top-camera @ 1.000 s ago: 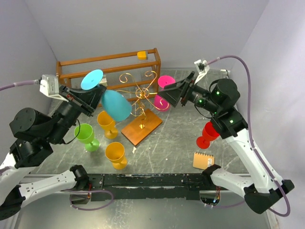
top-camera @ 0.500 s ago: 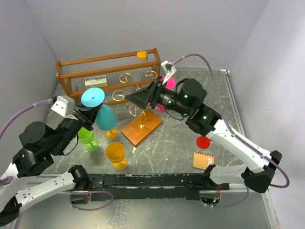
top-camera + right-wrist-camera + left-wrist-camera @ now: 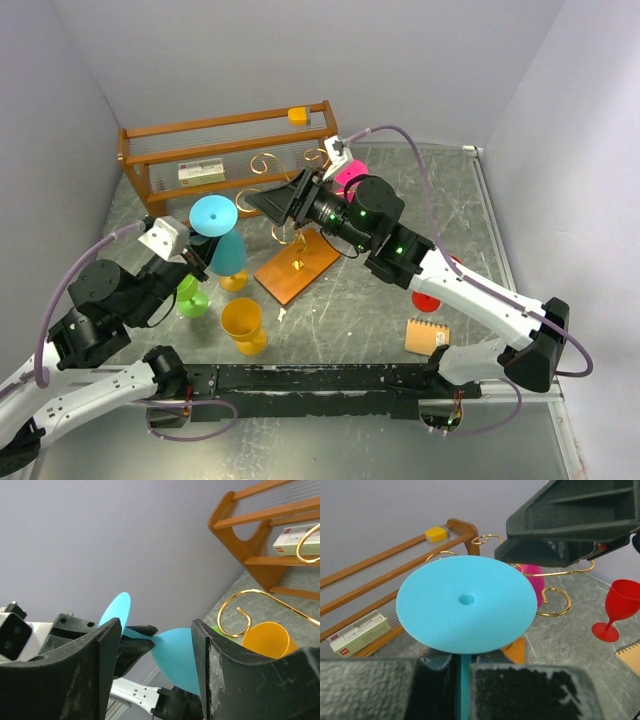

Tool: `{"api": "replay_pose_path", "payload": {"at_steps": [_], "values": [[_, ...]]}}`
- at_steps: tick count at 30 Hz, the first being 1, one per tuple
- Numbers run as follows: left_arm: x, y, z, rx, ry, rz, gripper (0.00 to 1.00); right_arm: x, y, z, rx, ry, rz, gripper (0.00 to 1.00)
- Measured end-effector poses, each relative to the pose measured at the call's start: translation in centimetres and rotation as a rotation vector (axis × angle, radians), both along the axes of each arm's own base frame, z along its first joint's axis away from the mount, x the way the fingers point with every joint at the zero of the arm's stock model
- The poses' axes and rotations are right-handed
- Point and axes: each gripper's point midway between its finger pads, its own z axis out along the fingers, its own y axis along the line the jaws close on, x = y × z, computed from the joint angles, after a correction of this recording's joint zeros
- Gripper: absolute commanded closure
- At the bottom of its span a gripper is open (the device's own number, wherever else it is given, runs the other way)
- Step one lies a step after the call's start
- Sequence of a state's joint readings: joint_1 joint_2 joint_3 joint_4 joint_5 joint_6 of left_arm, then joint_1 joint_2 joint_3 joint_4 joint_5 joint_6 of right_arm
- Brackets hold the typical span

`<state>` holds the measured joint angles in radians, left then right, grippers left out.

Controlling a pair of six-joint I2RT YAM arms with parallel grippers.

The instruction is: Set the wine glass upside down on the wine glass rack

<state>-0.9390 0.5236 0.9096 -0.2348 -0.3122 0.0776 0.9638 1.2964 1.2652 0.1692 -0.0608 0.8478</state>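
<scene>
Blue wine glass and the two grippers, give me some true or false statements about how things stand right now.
1. The left gripper is shut on the stem of the blue wine glass, its foot uppermost. True.
2. The right gripper is clamped shut. False: its jaws stand open.
3. The red glass lies on its side. False: it stands upright.
4. A yellow block sits on top of the wooden shelf. True.

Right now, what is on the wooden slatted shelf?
A yellow block on the top tier's right end, a white labelled box on the lower tier. The right gripper covers the shelf at its lower right end.
</scene>
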Motion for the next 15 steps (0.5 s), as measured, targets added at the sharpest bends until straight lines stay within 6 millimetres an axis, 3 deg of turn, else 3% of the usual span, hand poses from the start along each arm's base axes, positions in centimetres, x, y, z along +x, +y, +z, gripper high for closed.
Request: {"api": "replay_pose_path", "payload": {"at_steps": [8, 15], "values": [[0.3, -0.2, -0.1, -0.002, -0.011, 0.007, 0.93, -0.5, 0.5, 1.1, 0.065, 0.025, 0.031, 0.47], [0.5, -0.4, -0.5, 0.013, -0.002, 0.008, 0.93, -2.0, 2.9, -0.7, 0.063, 0.075, 0.119, 0.56]]}}
